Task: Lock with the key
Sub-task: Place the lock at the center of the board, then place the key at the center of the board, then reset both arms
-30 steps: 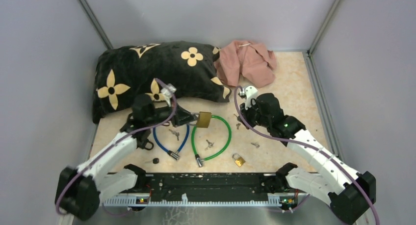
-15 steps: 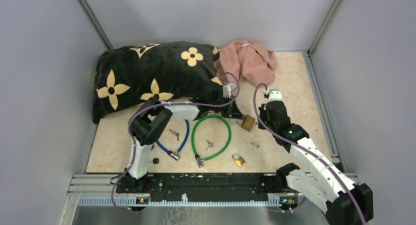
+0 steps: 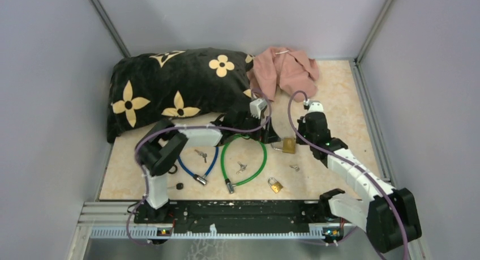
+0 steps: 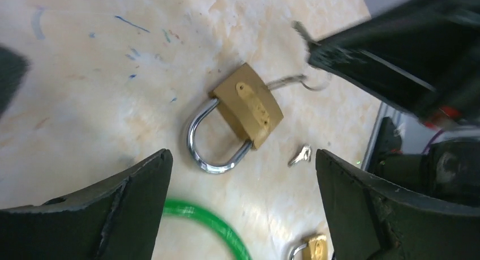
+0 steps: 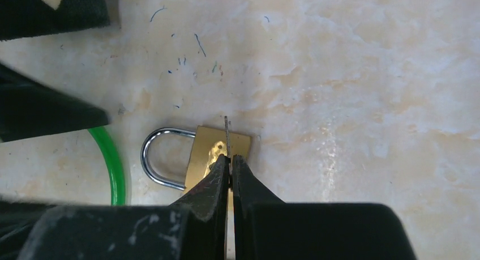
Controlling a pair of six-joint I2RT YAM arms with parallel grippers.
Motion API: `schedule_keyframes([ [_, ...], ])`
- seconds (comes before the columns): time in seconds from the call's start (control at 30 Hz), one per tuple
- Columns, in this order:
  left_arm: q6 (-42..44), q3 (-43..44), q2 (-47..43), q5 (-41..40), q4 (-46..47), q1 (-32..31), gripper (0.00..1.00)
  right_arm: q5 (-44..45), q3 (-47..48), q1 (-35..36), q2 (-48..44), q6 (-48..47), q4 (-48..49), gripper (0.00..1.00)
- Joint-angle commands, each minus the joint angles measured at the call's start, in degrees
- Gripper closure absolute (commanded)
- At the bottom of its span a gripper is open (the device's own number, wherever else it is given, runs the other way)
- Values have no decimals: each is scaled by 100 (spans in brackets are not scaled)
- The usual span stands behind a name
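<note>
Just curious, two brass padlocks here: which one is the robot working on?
The larger padlock, farther from the arms' bases: the right claw holds a key at it. The smaller padlock lies alone, untouched.

I am wearing white shells along my left arm [image 3: 189, 136] and right arm [image 3: 354, 170], with black joints showing between them. A purple cable [image 3: 290, 108] is looping beside each. My fingers [image 4: 121, 206] are showing as scuffed matte-black wedges.

We see a padlock [image 4: 249, 114] with a brushed brass body and a glossy metal shackle [image 4: 195, 152]. The table [image 5: 368, 73] looks smooth and marbled. The cable [image 5: 115, 169] is shiny green plastic, the fingers [image 4: 113, 209] matt black and grainy, the pillow [image 3: 170, 84] plush cloth.
</note>
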Motion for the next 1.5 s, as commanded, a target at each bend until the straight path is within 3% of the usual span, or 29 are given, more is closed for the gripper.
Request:
schedule_keyframes([
  [0.0, 1850, -919, -1514, -920, 396, 5, 1, -500, 438, -79, 756, 72, 934, 100],
  [0.17, 2814, -2160, -3434, -1672, 269, 87, 1, -1259, 994, -42, 1606, 108, 899, 100],
  [0.3, 2753, -3000, -4665, -1830, 178, 308, 1, -1303, 1170, 228, 1683, 361, 756, 100],
  [0.4, 2213, -3525, -5418, -1222, 189, 906, 1, -919, 1128, 650, 1538, 515, 226, 100],
  [0.57, 1477, -4709, -6737, -227, 955, 1932, 1, -741, 506, 833, 1442, 831, 553, 100],
  [0.8, 868, -5064, -8250, -596, -108, 3408, 1, -37, 549, 831, 1731, 505, 493, 100],
  [1.03, 764, -5066, -8989, -851, -840, 4137, 1, -65, 789, 833, 1956, 265, 415, 100],
  [1.07, 775, -5060, -9025, -911, -878, 4193, 1, -140, 827, 832, 1986, 233, 362, 88],
  [1.1, 793, -5052, -9055, -956, -927, 4235, 1, -265, 908, 833, 2000, 181, 282, 61],
  [1.13, 816, -5048, -9073, -1016, -958, 4271, 1, -320, 1034, 833, 1997, 140, 124, 43],
  [1.17, 845, -5052, -9092, -1088, -965, 4310, 1, -302, 1193, 833, 1928, 183, -72, 10],
  [1.2, 857, -5053, -9107, -1148, -980, 4354, 1, -261, 1353, 833, 1836, 180, -273, 2],
  [1.33, 1096, -5148, -9180, -1450, -973, 4621, 1, 103, 1829, 825, 1160, -111, -762, 2],
  [1.47, 1372, -5381, -9383, -2040, -973, 4636, 1, 1028, 1490, 824, 208, -47, -524, 2],
])
